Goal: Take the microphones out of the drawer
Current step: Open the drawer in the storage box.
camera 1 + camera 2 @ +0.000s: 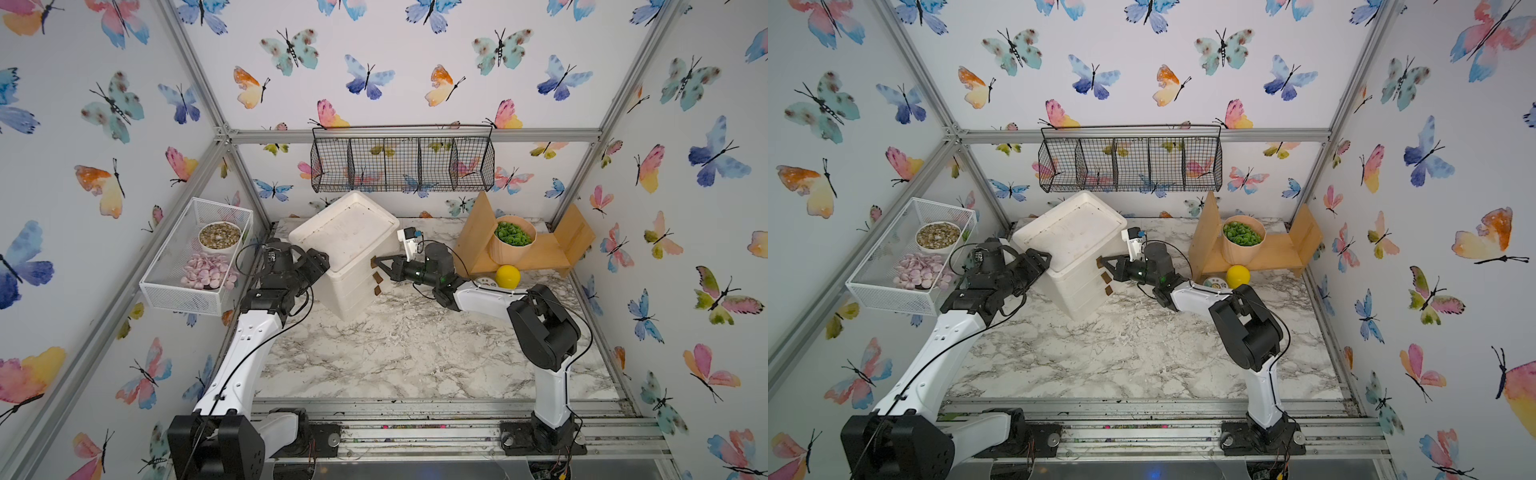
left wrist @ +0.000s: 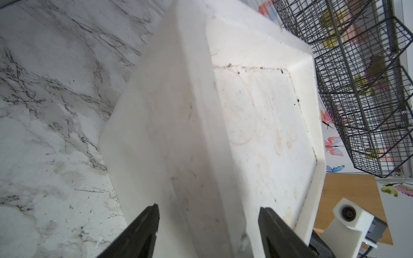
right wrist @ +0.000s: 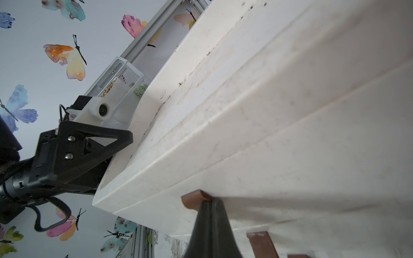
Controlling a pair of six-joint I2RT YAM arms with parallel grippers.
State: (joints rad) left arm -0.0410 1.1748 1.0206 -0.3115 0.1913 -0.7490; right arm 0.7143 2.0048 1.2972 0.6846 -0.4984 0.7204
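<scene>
A white three-drawer unit (image 1: 349, 237) (image 1: 1071, 237) stands at the back of the marble table, turned at an angle. Its drawer fronts look flush, and the microphone is hidden. My right gripper (image 1: 376, 262) (image 1: 1100, 262) (image 3: 209, 201) is shut on the top drawer's brown tab handle (image 3: 192, 201). Two more brown tabs (image 1: 377, 284) (image 3: 260, 243) sit below it. My left gripper (image 1: 322, 257) (image 1: 1044, 255) (image 2: 209, 207) is open, and its fingers (image 2: 147, 223) straddle the unit's upper edge on the opposite side.
A black wire basket (image 1: 403, 164) hangs on the back wall above the unit. A white mesh tray (image 1: 195, 257) on the left holds a bowl of pebbles and pink discs. At the back right, a wooden shelf (image 1: 536, 249) carries a potted green plant (image 1: 513, 237), with a yellow ball (image 1: 508, 276) in front.
</scene>
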